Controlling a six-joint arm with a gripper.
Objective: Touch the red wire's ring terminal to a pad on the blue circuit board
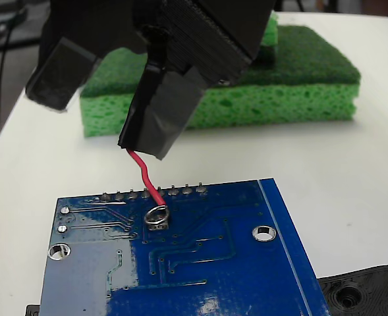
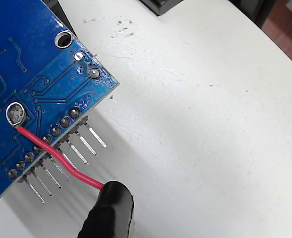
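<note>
On the blue circuit board [image 1: 207, 276], ring terminal [image 1: 157, 215] of the red wire [image 1: 146, 178], gripper [image 1: 155, 125] clamped on the wire.

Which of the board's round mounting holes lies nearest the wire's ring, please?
In the fixed view, the left hole, slightly nearer the ring than the right one; the left hole lies at the edge.

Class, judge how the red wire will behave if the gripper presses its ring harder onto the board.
The red wire is thin and already wavy, so it would probably bow, not push stiffly. The ring terminal lies on the glossy blue circuit board, so it may skid sideways.
</note>
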